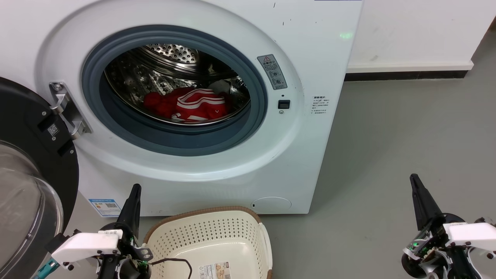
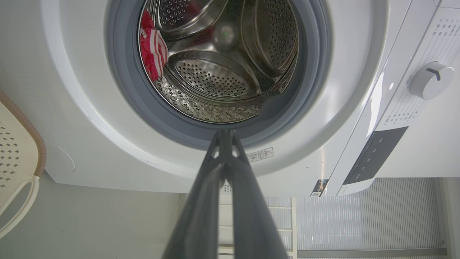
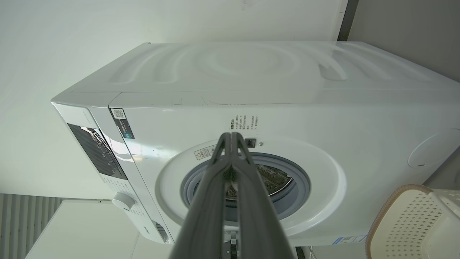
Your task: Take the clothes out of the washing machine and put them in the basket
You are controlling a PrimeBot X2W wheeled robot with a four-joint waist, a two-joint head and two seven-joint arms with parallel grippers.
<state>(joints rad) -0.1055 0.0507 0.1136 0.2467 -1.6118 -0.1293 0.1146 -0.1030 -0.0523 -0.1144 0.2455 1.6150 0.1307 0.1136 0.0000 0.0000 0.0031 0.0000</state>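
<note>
- Found the clothes (image 1: pixel 190 105) heaped low in the drum of the washing machine (image 1: pixel 232 182), behind the grey rubber ring (image 1: pixel 174 144); nothing yet in the basket (image 1: pixel 205 232), set on the floor just below the port.
- Noted left gripper (image 1: pixel 135 190) and right gripper (image 1: pixel 414 179) both pinched closed on nothing, well short of the port.
- Judged the likely troubles: reaching in still closed and merely shoving the fabric deeper; snagging cloth on the ring coming out; clipping the open door (image 1: pixel 23 128) with the left arm; dropping the garment beside the basket.
</note>
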